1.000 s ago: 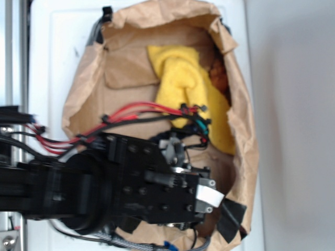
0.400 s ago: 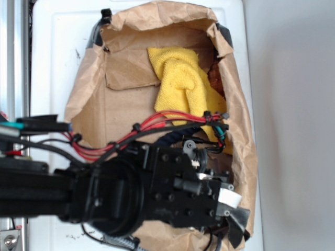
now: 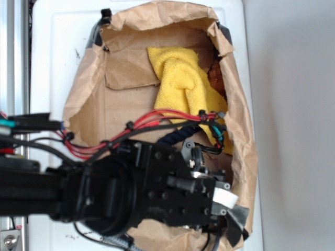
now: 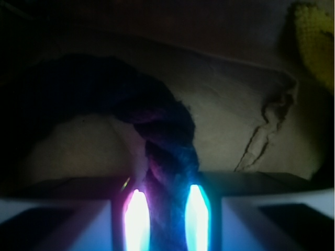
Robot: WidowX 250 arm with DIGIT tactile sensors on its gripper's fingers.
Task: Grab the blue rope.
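Running straight up between the two glowing fingertips [image 4: 137, 219], the blue rope [image 4: 170, 157] fills the middle of the wrist view — the claw [image 4: 166, 219] has one lit tip on each side of the twisted strand, both pressed close against it, so the claw appears clamped onto the blue rope. Above the tips the rope bends away to the left in a dark arc across brown paper [image 4: 230, 110], which is creased and cracked to the right. A corner of yellow cloth [image 4: 314, 42] shows at the upper right.

From the exterior view, the black arm [image 3: 131, 193] covers most of the lower part of the crumpled paper lining [image 3: 89, 104] on the white desk [image 3: 52, 52]. Only a short dark piece of rope [image 3: 175, 136] peeks out just above the arm's wrist, beneath the red cables [image 3: 152, 117] and just left of the yellow cloth's [image 3: 183, 83] lower edge.
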